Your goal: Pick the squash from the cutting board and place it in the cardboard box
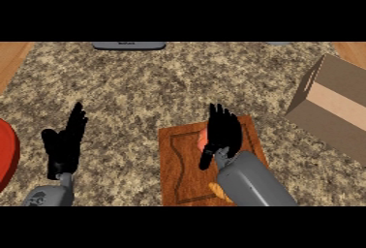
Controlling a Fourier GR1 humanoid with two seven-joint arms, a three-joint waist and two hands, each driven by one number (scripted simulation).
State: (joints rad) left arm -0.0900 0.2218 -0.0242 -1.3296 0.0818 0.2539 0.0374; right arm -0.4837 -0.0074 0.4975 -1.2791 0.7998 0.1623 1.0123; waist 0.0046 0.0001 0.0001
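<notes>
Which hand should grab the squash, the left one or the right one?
The right hand, probably. It hangs right over the cutting board, where the squash lies, and the cardboard box is on its side too. The left hand rests open, away from the board.

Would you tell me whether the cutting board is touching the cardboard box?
Apart. The head view shows a strip of speckled counter between the cutting board and the cardboard box at its right.
</notes>
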